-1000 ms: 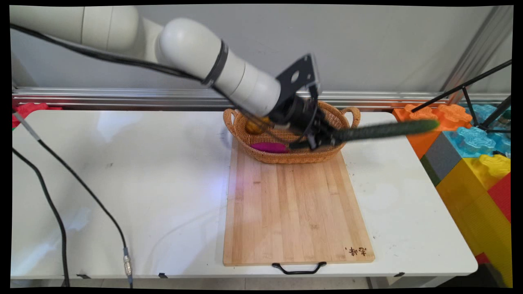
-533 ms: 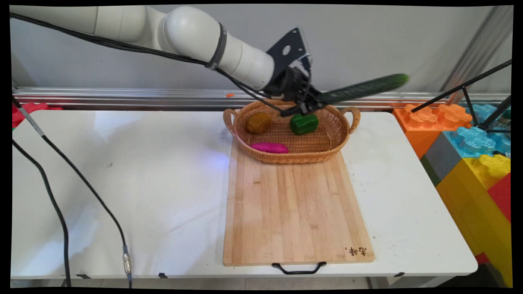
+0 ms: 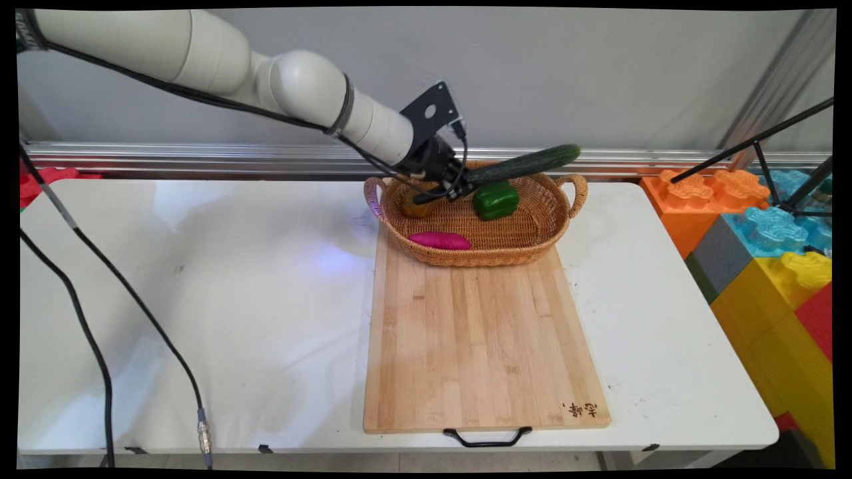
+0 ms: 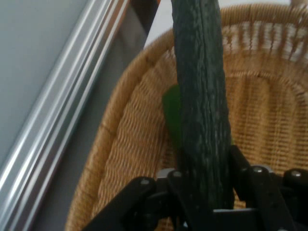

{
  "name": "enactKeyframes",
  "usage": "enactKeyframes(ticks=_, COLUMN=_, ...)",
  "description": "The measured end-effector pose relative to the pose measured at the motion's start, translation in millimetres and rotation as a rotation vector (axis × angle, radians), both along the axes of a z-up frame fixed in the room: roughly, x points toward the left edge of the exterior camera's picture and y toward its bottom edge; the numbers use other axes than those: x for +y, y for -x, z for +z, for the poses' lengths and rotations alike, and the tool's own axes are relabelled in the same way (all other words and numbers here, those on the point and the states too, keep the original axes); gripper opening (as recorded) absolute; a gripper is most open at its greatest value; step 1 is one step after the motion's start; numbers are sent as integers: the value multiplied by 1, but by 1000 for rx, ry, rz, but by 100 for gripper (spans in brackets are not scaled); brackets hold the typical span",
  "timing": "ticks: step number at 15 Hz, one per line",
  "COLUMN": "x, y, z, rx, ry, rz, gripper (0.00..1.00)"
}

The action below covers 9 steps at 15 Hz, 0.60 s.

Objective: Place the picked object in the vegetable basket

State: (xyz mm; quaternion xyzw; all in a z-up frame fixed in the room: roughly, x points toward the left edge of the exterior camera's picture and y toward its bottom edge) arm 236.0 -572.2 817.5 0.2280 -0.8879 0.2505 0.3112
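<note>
The tool (image 3: 459,185) is clamped on one end of a cucumber (image 3: 522,164), which juts out level above the far side of the basket (image 3: 572,199), itself near the tabletop's (image 3: 200,279) far edge. The cucumber looks long, stiff and bumpy-skinned (likely good for friction); held by its end, it probably levers against the fingers (image 4: 243,166), so a grip nearer mid-length would balance better.

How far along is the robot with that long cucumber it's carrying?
Done: the cucumber is off the basket floor, clamped at one end by the gripper. In hand: it hangs nearly level above the basket, over the green pepper. Left: it rests nowhere yet, and the cutting board is bare. A purple sweet potato and a brown potato lie in the basket.
</note>
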Motion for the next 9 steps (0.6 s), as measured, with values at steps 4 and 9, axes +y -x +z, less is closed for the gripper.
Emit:
enactKeyframes(ticks=4, x=-5, y=-7, z=-21, rx=18, ry=-35, rz=30, gripper=0)
enactKeyframes(ticks=9, x=-4, y=2, z=-23, rx=72, ry=-59, rz=28, gripper=100)
